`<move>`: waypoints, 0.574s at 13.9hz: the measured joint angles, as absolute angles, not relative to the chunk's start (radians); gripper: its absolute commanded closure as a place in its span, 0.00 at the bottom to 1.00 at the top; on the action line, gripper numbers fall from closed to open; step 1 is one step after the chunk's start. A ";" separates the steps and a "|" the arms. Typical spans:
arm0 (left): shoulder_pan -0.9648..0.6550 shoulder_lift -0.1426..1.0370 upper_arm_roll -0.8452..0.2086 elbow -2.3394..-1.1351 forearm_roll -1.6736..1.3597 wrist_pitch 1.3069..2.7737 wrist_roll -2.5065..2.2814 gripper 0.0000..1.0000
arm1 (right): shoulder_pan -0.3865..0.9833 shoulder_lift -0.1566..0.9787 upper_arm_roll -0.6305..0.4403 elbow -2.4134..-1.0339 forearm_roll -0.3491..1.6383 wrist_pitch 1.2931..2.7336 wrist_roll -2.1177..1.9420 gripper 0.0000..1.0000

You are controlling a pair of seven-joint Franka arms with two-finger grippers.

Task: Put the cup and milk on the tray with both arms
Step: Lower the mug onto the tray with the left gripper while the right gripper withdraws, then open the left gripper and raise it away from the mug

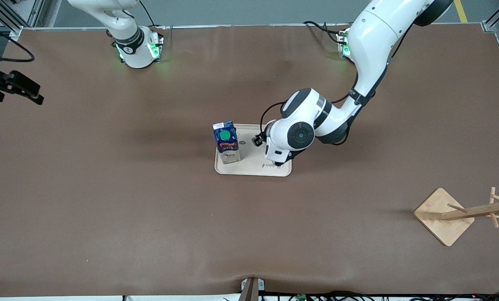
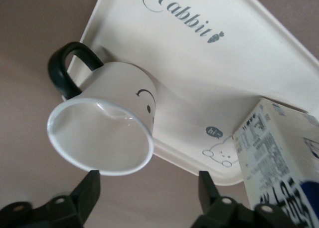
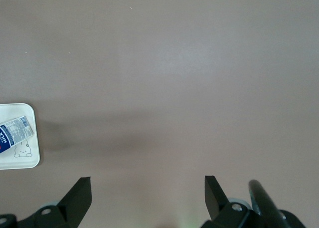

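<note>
1. The left end effector [image 2: 147,188] hangs over the tray's [image 1: 285,170] end toward the left arm; its fingers [image 2: 88,188] are spread apart with nothing between them.
2. The cup [image 2: 107,123] sits in the left wrist view just clear of those fingers. It looks to stand on the tray near one edge, its black handle [image 2: 67,71] reaching out over the rim, though contact with the tray floor is hard to confirm. In the front view the arm's wrist hides it.
3. The milk [image 1: 226,142] stands upright on the tray's end toward the right arm, well apart from the cup.
4. The right end effector [image 3: 147,193] is over bare table [image 1: 107,188] toward the right arm's end, fingers open and empty; that arm is still drawing back.
5. Judgement: both items appear placed, so the step in hand is clearing the left arm away.
6. To do it well, lift straight up before swinging aside, keeping the fingers wide so neither pad clips the cup's rim or handle.
7. Steer clear of the carton, which would tip easily.
</note>
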State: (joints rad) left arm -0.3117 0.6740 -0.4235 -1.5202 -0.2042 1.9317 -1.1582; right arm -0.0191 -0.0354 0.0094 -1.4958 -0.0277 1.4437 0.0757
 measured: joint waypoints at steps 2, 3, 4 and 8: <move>-0.296 0.659 -0.417 -1.450 -0.189 1.844 -1.158 0.00 | -0.059 -0.027 0.004 -1.497 -0.020 1.449 0.062 0.00; -0.281 0.645 -0.414 -1.423 -0.161 1.814 -1.158 0.00 | -0.078 -0.023 0.001 -1.501 -0.019 1.458 0.041 0.00; -0.259 0.628 -0.414 -1.402 -0.123 1.791 -1.158 0.00 | -0.088 -0.022 0.001 -1.514 -0.019 1.469 0.028 0.00; -0.166 0.536 -0.413 -1.376 0.053 1.754 -1.139 0.00 | -0.093 -0.024 0.001 -1.566 -0.020 1.486 0.027 0.00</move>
